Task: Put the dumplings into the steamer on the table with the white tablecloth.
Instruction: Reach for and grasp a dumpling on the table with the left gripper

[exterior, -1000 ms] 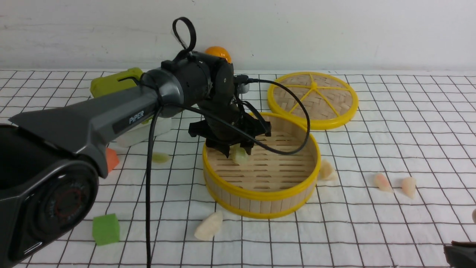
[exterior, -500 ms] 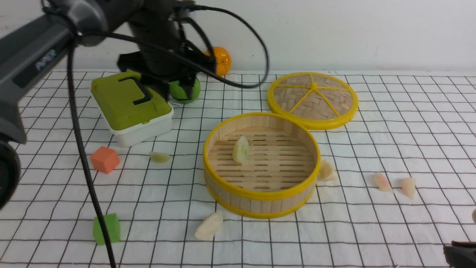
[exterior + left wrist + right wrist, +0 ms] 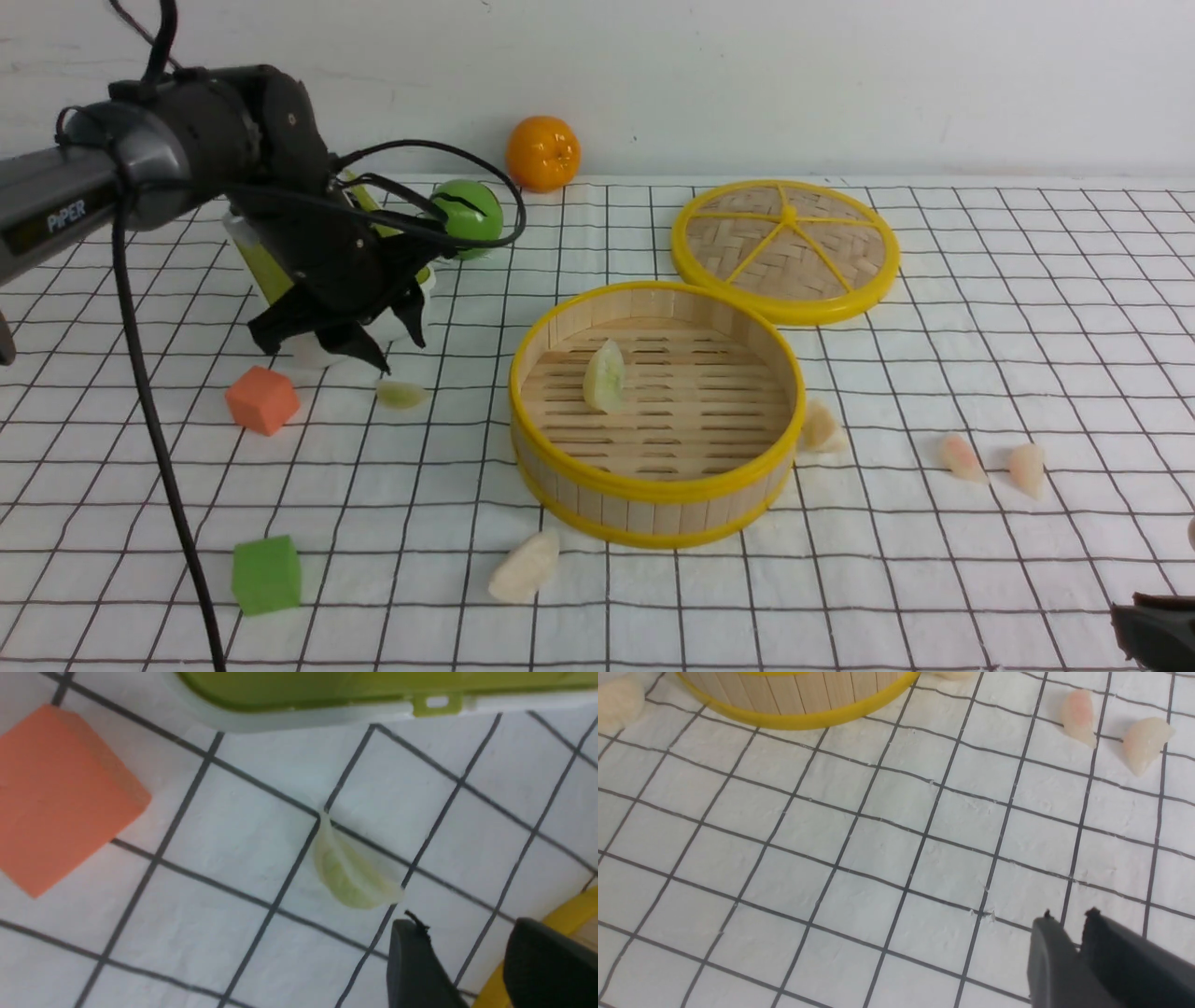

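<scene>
Hovering above a pale green dumpling [image 3: 402,394], the left tool [image 3: 385,350] stands open and empty. The right tool [image 3: 1069,931] is nearly closed, gripping nothing.

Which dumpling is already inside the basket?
The pale green dumpling standing on the slatted floor of the steamer. The other green dumpling and the rest lie outside on the white tablecloth.

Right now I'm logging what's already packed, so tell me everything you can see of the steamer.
The steamer is a round, shallow basket that looks like bamboo: upright wooden strips for the wall, yellow rims top and bottom, a slatted floor. It sits upright and uncovered on the white tablecloth. One pale green dumpling lies inside, left of centre. A whitish dumpling rests against its outer wall on the right.
</scene>
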Motion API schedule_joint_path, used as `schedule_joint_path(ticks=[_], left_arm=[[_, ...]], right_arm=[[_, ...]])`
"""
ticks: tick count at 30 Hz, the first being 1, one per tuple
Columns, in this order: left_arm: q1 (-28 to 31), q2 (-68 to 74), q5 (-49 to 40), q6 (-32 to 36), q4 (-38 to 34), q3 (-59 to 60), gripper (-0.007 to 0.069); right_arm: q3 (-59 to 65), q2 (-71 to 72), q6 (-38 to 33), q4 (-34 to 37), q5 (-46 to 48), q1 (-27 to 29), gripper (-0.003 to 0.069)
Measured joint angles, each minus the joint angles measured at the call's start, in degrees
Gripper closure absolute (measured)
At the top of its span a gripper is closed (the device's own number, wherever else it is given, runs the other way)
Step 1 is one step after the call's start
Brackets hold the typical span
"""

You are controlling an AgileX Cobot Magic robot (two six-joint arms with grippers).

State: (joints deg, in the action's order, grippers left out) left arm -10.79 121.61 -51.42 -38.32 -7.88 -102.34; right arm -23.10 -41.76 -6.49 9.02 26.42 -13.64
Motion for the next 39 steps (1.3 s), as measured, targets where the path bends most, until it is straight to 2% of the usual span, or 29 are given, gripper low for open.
schedule_joint_path(ticks=[4, 12, 21, 34, 37, 39], left_arm=[[-1.8, 2.6, 2.1, -8.1, 3.4, 0.0, 0.0347], [-3.5, 4.1, 1.6, -15.4, 8.6, -0.6, 0.0347], [-3.6, 4.3, -6.1, -18.5, 14.0, -4.0, 0.0347], [-3.6, 7.9, -6.6, -22.0, 15.2, -5.3, 0.035], [-3.6, 8.2, -6.6, -22.3, 15.8, -5.3, 0.0367], [-3.6, 8.3, -6.5, -22.4, 17.2, -5.3, 0.0424]], right_arm=[[0.0, 0.0, 0.0, 0.1, 0.0, 0.0, 0.0547], [0.0, 0.0, 0.0, 1.5, 0.0, 0.0, 0.0546], [0.0, 0.0, 0.0, 1.8, 0.0, 0.0, 0.0539], [0.0, 0.0, 0.0, 2.0, 0.0, 0.0, 0.0534], [0.0, 0.0, 0.0, 2.5, 0.0, 0.0, 0.0534], [0.0, 0.0, 0.0, 2.9, 0.0, 0.0, 0.0534]])
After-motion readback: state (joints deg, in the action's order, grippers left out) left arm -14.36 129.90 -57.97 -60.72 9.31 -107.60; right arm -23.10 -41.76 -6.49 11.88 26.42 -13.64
